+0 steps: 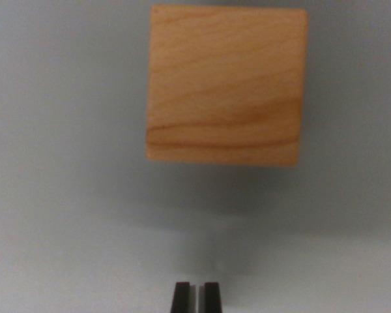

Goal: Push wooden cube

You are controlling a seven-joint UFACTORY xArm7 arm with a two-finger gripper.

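Observation:
A light wooden cube (227, 85) with visible grain fills the upper middle of the wrist view, resting on a plain grey surface (58, 163). My gripper (196, 297) shows at the bottom edge as two dark fingertips (181, 297) standing side by side with only a thin slit between them, so it is shut with nothing held. The tips sit below the cube in the picture, slightly toward the wrist view's left of its centre, and a strip of bare surface with the cube's shadow separates them from it.
Only the grey surface surrounds the cube, with a soft shadow (247, 195) under the cube's near face.

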